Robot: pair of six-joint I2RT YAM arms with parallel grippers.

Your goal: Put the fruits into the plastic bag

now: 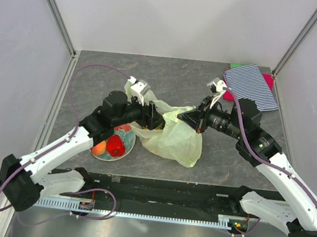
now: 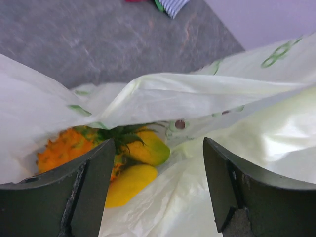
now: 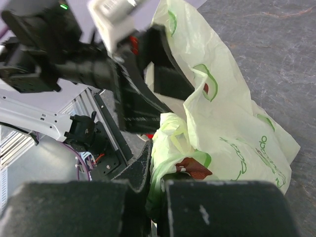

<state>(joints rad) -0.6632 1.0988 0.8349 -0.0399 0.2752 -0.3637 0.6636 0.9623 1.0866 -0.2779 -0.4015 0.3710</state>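
The pale green plastic bag (image 1: 173,137) lies in the middle of the table. My right gripper (image 1: 188,119) is shut on a bunched fold of the bag (image 3: 173,143) and holds its mouth up. My left gripper (image 1: 159,120) is open and empty at the bag's mouth. In the left wrist view, the orange pineapple (image 2: 61,148), the orange-green mango (image 2: 148,148) and the yellow lemon (image 2: 129,182) lie inside the bag (image 2: 207,94). A red pepper-like piece (image 1: 115,145) and a peach (image 1: 99,147) sit on the plate (image 1: 108,157) under the left arm.
A striped blue-white cloth (image 1: 252,88) lies at the back right over red and green pieces. White walls stand on the left, right and back. A black rail runs along the near edge.
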